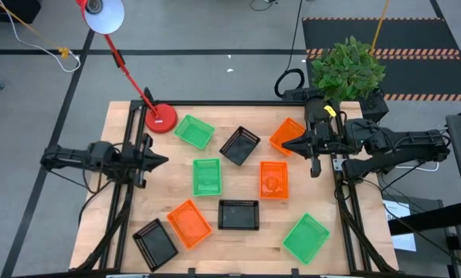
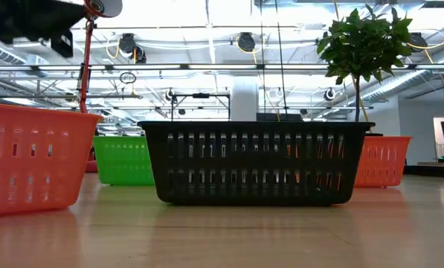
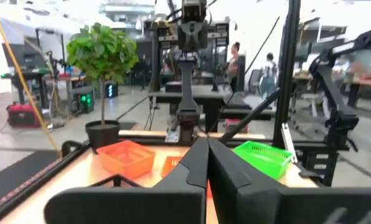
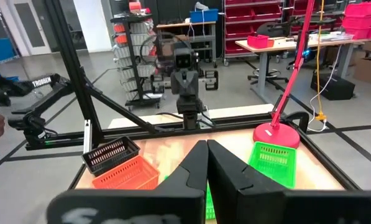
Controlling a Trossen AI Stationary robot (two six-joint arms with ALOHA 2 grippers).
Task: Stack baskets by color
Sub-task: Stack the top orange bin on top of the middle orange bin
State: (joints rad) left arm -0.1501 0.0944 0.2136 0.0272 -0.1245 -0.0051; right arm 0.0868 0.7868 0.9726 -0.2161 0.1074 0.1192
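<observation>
Nearest the front edge of the wooden surface [image 1: 238, 251], a black basket [image 1: 154, 241], an orange basket [image 1: 188, 223], another black basket [image 1: 238, 215] and a green basket [image 1: 306, 237] lie apart and at odd angles; mid-surface sit a green basket [image 1: 207, 176] and an orange basket [image 1: 274, 178], and farther back a green basket [image 1: 194, 131], a black basket [image 1: 239, 145] and an orange basket [image 1: 287, 136]. None is stacked, so the task looks barely begun. The likely trouble is that thin mesh rims slip from a narrow pinch, or a skewed basket jams instead of nesting; the back green one also sits just beside the red lamp base [image 1: 161, 119], which a reach could knock. The left tool [image 1: 159, 161] hovers at the surface's left edge, fingers pressed together and empty; the right tool [image 1: 286, 144] waits by the far orange basket, likewise closed on nothing.
</observation>
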